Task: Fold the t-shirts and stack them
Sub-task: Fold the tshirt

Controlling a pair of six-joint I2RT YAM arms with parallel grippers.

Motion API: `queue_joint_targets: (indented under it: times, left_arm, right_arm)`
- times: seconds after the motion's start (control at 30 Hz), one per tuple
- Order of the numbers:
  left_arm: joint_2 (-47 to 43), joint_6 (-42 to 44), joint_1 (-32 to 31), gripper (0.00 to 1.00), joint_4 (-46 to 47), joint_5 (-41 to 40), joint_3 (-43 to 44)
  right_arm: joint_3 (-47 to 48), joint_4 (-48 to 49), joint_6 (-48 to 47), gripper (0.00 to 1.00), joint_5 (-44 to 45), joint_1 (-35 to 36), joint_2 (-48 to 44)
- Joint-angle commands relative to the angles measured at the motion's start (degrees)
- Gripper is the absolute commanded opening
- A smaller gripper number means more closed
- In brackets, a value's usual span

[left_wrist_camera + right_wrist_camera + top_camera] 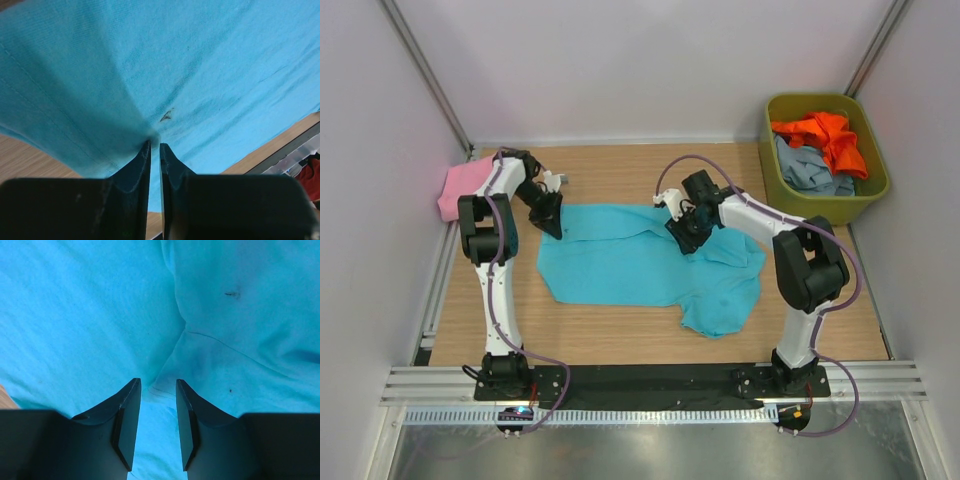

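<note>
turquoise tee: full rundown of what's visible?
The turquoise tee looks like soft knit cloth. It lies spread but rumpled on the wooden table, with a lobe sticking out at its near right. Small dark flecks mark it. The left gripper pinches its far left edge, puckering the cloth. The right gripper sits open over a seamed fold at its far right.

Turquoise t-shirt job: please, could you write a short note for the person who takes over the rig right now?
Left pincer: shut on the turquoise t-shirt, at its far left corner.
Right pincer: open, jaws astride a fold of the same shirt.
Pink t-shirt: table's far left edge. Orange t-shirt and grey-blue t-shirt: in the olive bin.
Done: turquoise one lies roughly spread. Left: fold it, then the binned ones, and stack.
</note>
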Motion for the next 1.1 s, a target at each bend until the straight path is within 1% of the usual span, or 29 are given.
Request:
queue_joint_targets:
  times: [0.0, 0.47, 0.63, 0.7, 0.73, 0.8, 0.83, 0.9, 1.07]
  left_arm:
    - [-3.7, 0.3, 0.1, 0.13, 0.3, 1.6, 0.0]
    - [-3.3, -0.7, 0.1, 0.13, 1.0, 2.9, 0.0]
    - [-3.3, -0.9, 0.0, 0.13, 1.0, 3.2, -0.1]
    - [-3.4, -1.0, 0.0, 0.13, 1.1, 3.1, -0.1]
    - [-3.4, -0.9, 0.0, 0.13, 1.2, 3.1, -0.3]
    - [-3.3, -1.0, 0.0, 0.13, 1.3, 3.1, -0.4]
    - [-3.3, -0.9, 0.0, 0.13, 1.4, 3.2, -0.5]
    - [-3.3, -1.0, 0.1, 0.13, 1.5, 3.3, -0.5]
    - [-2.9, -1.4, 0.0, 0.13, 2.1, 4.1, -0.5]
  right_arm:
    - [0.9, -0.3, -0.2, 0.40, 0.2, 0.5, -0.2]
    - [-1.1, 0.4, -1.4, 0.39, 1.9, 0.6, 1.1]
    - [-1.3, 0.7, -1.5, 0.37, 2.3, 0.6, 1.6]
    - [-1.6, 0.8, -1.5, 0.33, 2.4, 0.5, 1.7]
    - [-1.7, 0.9, -1.5, 0.24, 2.4, 0.6, 1.6]
    - [-1.7, 0.9, -1.4, 0.17, 2.6, 0.6, 1.4]
    - [-1.8, 0.8, -1.5, 0.09, 2.6, 0.6, 1.3]
    - [-1.8, 0.6, -1.6, 0.02, 2.6, 0.6, 0.9]
    - [-0.6, -2.3, -1.8, 0.01, 0.1, 0.7, -0.5]
